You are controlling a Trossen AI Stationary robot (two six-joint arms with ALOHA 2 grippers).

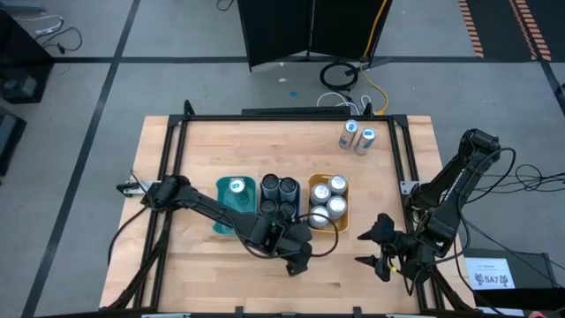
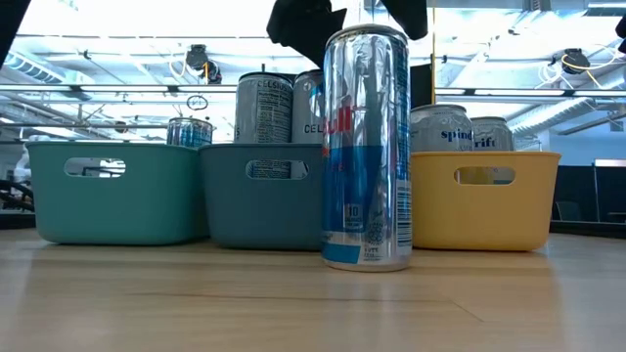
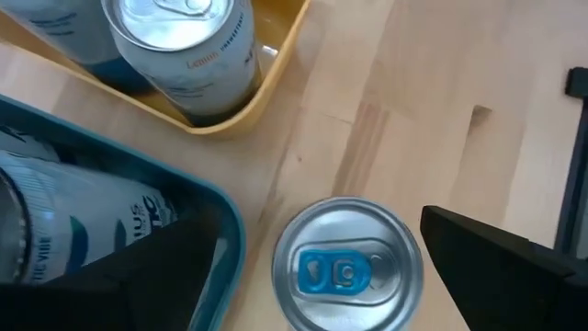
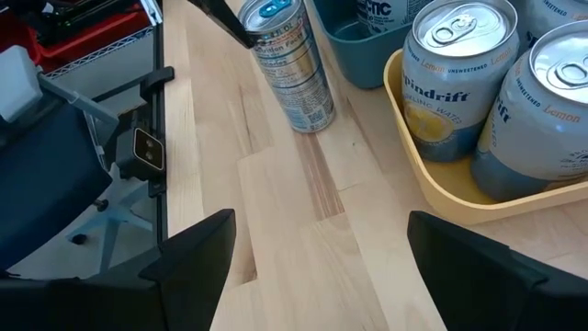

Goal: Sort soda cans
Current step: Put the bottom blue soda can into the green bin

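A tall silver-and-blue soda can (image 2: 367, 147) stands upright on its base on the table, in front of the trays. My left gripper (image 3: 322, 276) hangs open just above it, one finger (image 3: 165, 276) on each side of the can's blue-tabbed top (image 3: 347, 267); I see no touch. In the high view the left gripper (image 1: 298, 256) hides this can. My right gripper (image 1: 384, 249) waits open near the table's front right, with nothing between its fingers (image 4: 197, 257). From there the can (image 4: 289, 64) shows beside the yellow tray.
Three trays stand in a row: a teal one (image 1: 222, 212) with one can, a dark blue one (image 1: 278, 196) with several dark-topped cans, and a yellow one (image 1: 342, 225) with several silver cans. Two more cans (image 1: 356, 135) stand at the far right. Bare wood lies along the near edge.
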